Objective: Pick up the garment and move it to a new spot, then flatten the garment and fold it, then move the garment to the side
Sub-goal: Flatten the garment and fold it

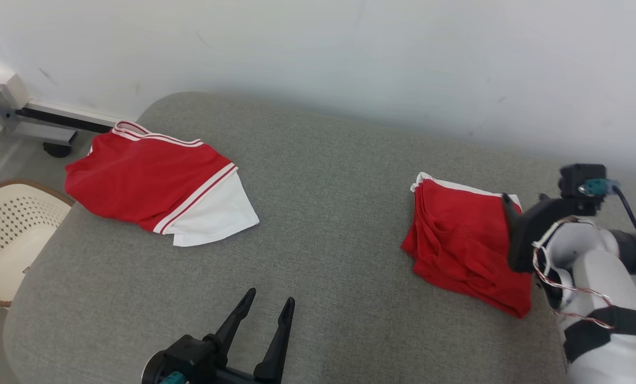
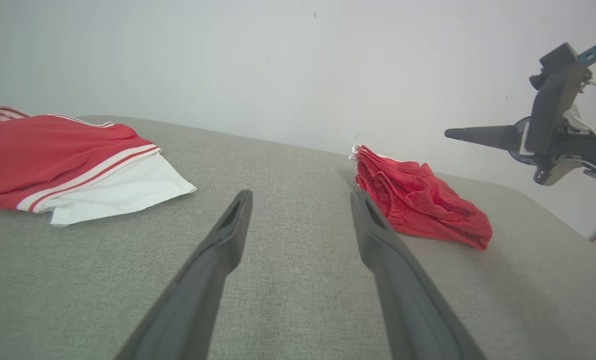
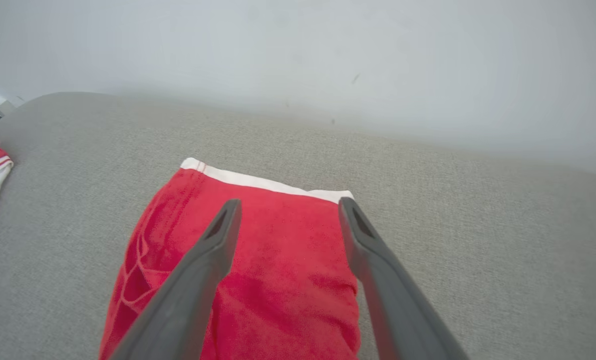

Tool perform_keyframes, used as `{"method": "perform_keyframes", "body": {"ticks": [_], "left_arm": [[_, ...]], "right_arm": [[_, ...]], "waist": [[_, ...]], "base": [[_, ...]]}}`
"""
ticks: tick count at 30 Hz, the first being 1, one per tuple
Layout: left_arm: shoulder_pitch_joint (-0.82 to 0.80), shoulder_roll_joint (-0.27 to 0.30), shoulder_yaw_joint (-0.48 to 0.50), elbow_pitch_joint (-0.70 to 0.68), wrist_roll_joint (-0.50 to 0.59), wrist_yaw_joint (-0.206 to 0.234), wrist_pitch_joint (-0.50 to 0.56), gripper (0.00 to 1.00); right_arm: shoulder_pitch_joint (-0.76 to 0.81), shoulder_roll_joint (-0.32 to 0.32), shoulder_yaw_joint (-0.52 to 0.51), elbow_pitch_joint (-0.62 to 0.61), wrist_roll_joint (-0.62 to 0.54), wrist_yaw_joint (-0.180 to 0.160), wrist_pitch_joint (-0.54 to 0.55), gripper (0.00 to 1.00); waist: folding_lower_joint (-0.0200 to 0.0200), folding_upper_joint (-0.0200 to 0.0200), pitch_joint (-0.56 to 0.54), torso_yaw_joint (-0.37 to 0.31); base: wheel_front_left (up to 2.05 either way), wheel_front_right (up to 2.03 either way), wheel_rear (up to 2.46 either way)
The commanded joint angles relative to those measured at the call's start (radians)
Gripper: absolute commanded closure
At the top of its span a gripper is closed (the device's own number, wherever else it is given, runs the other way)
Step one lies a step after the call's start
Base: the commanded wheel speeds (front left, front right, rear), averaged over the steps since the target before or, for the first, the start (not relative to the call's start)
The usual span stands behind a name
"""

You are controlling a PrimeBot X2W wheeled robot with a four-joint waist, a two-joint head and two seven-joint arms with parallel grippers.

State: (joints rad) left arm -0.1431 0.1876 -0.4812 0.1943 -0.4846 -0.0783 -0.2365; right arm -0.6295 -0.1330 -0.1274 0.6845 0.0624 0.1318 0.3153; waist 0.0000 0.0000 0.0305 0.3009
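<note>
Right tool [image 3: 289, 201] stands released, its 2 fingers spread with nothing between them, raised clear above the plain red garment [image 1: 456, 240] with a white band, which lies bunched at the right of the grey fabric-covered counter [image 1: 328, 176]. Left tool [image 1: 271, 295] is likewise released and empty, low over the bare near part of the counter, fingers pointing toward the wall. The garment [image 1: 147, 181], red with a white sleeve and red-white striped trim, lies folded at the far left of the counter, well apart from both tools.
</note>
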Motion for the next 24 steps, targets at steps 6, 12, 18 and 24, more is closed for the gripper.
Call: {"method": "perform_keyframes", "body": {"ticks": [6, 12, 18, 24], "left_arm": [[-0.019, -0.012, -0.014, -0.006, -0.002, -0.002, -0.005, 0.00], [-0.038, -0.016, -0.021, 0.011, -0.008, -0.008, -0.010, 0.00], [-0.039, -0.011, -0.017, 0.026, -0.015, -0.010, -0.011, 0.00], [-0.021, -0.009, -0.013, 0.027, -0.022, -0.003, -0.016, 0.00]], "right_arm": [[0.095, 0.027, -0.092, -0.064, -0.134, -0.002, -0.009, 0.94], [0.111, 0.068, -0.032, -0.041, -0.170, -0.002, -0.028, 1.00], [0.120, 0.081, 0.130, -0.017, -0.108, -0.002, 0.006, 1.00], [0.156, 0.083, 0.337, -0.060, 0.043, -0.002, 0.041, 1.00]], "waist": [[0.0000, 0.0000, 0.034, -0.015], [0.0000, 0.0000, 0.053, -0.003], [0.0000, 0.0000, 0.041, 0.009], [0.0000, 0.0000, 0.024, 0.008]], "base": [[0.00, 0.00, 0.00], [0.00, 0.00, 0.00], [0.00, 0.00, 0.00], [0.00, 0.00, 0.00]]}}
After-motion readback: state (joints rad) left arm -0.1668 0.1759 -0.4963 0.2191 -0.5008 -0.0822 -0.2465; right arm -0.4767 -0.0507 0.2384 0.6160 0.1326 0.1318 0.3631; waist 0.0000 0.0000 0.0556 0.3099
